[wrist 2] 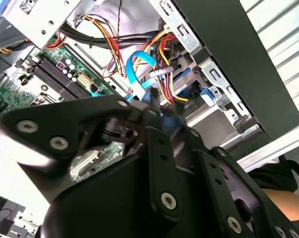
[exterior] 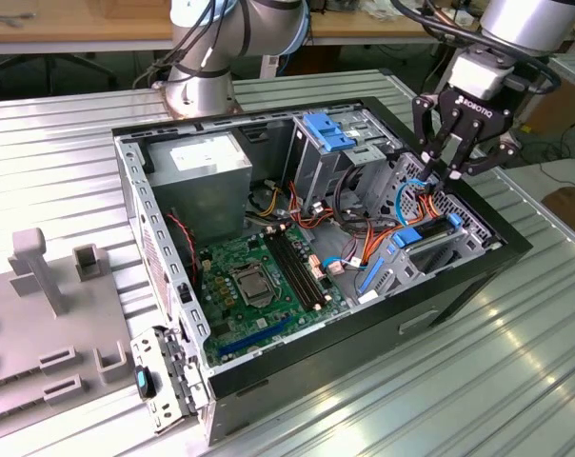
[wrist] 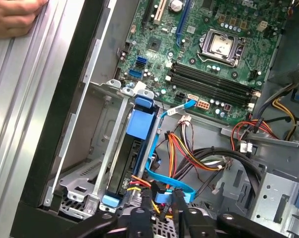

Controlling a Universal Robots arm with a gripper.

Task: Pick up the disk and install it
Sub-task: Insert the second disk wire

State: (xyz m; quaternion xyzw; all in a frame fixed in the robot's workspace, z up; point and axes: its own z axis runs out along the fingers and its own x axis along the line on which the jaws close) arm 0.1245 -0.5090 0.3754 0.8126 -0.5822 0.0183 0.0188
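Ribbed metal tabletop (exterior: 478, 381) carries an open computer case (exterior: 459, 286) lying on its side, so its inside faces up for access from above. In the exterior view, the gripper (exterior: 456, 171) hangs over the case's drive-cage corner, its fingers pointing down and drawing closer together, seemingly around a blue cable (exterior: 413, 187); just below it the disk (exterior: 428, 238) sits seated in the cage, blue rails showing. In the second wrist view, the gripper's black linkage (wrist 2: 139, 148) looms in front, and the blue cable (wrist 2: 134, 74) curves down toward its tips, not yet pinched there. In the first wrist view, the fingertips (wrist: 162, 208) stand nearly together at the cable's connector (wrist: 162, 196), beside the disk (wrist: 132, 158), which stands on edge in its bay; a person's hand (wrist: 16, 17) rests on the table, well apart.
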